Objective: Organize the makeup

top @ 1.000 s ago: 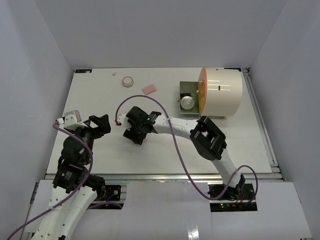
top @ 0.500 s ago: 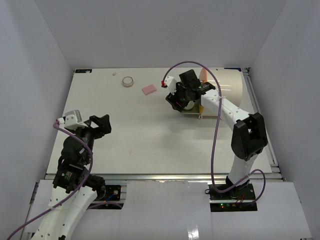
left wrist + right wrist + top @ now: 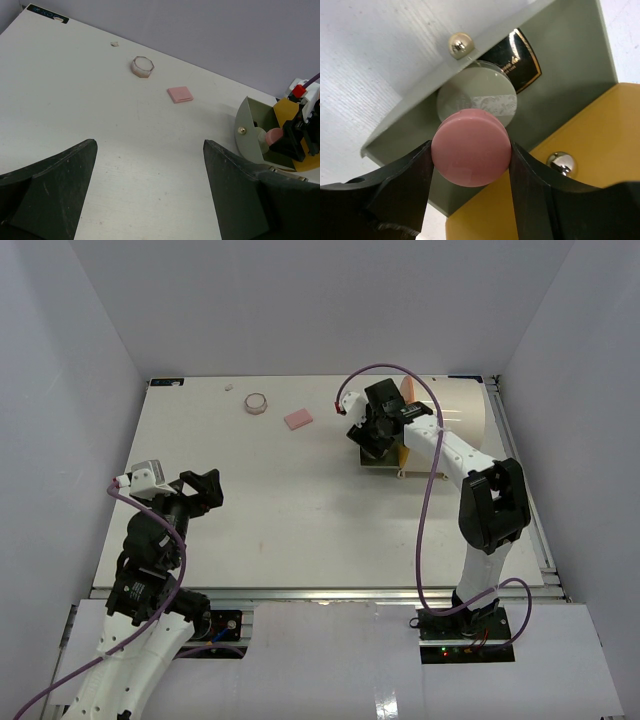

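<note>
Right wrist view gives us the plainest reading: the pink disc [image 3: 471, 148] is clamped between the two fingers of the right gripper [image 3: 376, 432] and hangs just above the open grey-green drawer [image 3: 570, 65], directly over a grey-green round compact [image 3: 470, 97] already lying inside, with a black item bearing gold lettering [image 3: 517, 57] behind it. A second ago this arm was over the middle of the table [image 3: 300, 530]; since then it has swung out toward 1 o'clock, to the drawer in front of the cream drum-shaped case [image 3: 460, 405]. We judge that the carry is finished and only the release is left, so this disc is all but put away. The left gripper [image 3: 149, 165] has not shifted from its place at about 8 o'clock, its fingers spread wide and holding nothing. The pink rectangular pad [image 3: 298, 419] and the small round jar [image 3: 257, 402] lie where they were, near 12 and 11 o'clock on the far side of the table, apart from each other and well away from the drawer, so we reckon at least those two are left to collect.
</note>
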`<action>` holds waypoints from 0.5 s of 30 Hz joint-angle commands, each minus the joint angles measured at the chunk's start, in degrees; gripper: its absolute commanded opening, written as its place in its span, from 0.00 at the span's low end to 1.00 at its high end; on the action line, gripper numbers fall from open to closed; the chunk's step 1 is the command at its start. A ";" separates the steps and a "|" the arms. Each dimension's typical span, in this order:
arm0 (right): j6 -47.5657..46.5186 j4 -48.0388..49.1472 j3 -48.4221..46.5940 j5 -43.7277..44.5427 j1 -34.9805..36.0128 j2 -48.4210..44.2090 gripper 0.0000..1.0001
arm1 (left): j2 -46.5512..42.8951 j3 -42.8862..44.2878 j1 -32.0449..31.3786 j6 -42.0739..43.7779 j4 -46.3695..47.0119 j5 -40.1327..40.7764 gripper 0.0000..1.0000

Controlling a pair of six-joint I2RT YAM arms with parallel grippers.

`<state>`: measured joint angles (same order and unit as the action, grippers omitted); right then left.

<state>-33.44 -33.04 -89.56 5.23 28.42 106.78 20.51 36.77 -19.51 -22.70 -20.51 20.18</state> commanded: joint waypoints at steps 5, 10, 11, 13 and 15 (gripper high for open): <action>-1.98 -0.21 -1.62 1.34 -0.29 -1.82 0.91 | 0.90 -0.30 0.00 0.54 1.00 -1.27 0.98; -1.04 -2.82 -3.97 -3.76 -0.20 -2.53 0.90 | 1.78 -0.39 0.00 0.62 1.18 -2.12 0.98; -0.63 -3.65 -4.48 -5.51 -0.16 -2.88 0.90 | 2.10 -0.48 0.00 0.69 1.37 -2.55 0.98; 0.17 -5.55 -5.66 -9.28 -0.12 -3.85 0.90 | 3.03 -0.84 0.00 0.86 2.35 -4.17 0.98; 0.89 -7.23 -7.05 -16.11 -0.12 -6.03 0.90 | 5.04 -1.25 0.00 1.07 3.66 -9.43 0.98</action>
<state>-34.45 -36.62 -91.90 0.81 28.36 106.53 22.47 36.35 -19.51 -22.53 -19.88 18.19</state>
